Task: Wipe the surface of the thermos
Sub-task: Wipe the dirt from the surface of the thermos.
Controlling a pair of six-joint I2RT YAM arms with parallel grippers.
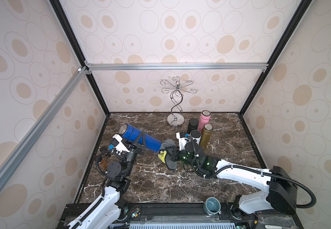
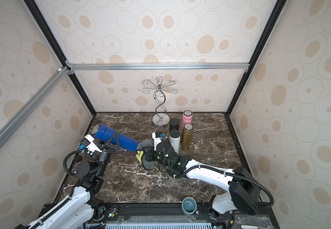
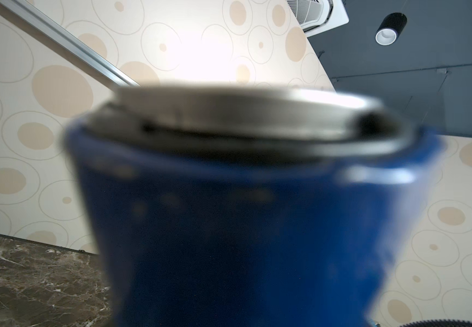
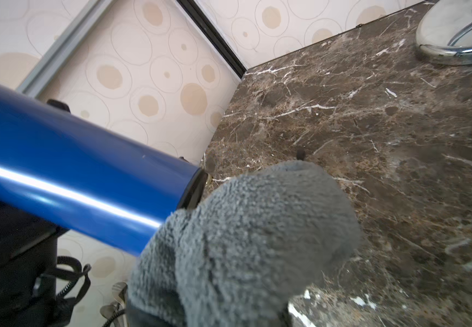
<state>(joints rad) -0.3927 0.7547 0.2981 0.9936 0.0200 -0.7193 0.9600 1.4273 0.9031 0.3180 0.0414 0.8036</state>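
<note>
My left pincer point(image 1: 141, 139) is clamped across the middle of the blue thermos point(image 1: 129, 132). It holds the thermos clear of the worktop point(image 1: 160, 188) and tilted, with the steel lid point(image 3: 243, 110) up toward the back left corner and the base down toward the centre. I judge the slant is deliberate: it puts the barrel in free air and points the bare lower half at my other arm, so a cloth can run along it without the marble in the way.

My right pincer point(image 1: 170, 153) is pinched tight on a grey cloth point(image 4: 243, 226) with a yellow patch point(image 1: 162, 156) in the fold. The bunched cloth sits against the thermos's base end, apparently touching it, and a loose flap hangs below. Holding the cloth as a wad leaves a soft pad out front, which should follow the round wall. The band under my left grip can't be reached in this hold.

Four other flasks point(image 1: 205, 136), pink, gold, black and white, stand upright together just behind my right wrist, near a metal stand point(image 1: 175, 120), so room there is tight.

I can read no brand, label or lettering on anything, and the left wrist view is too blurred to help.
</note>
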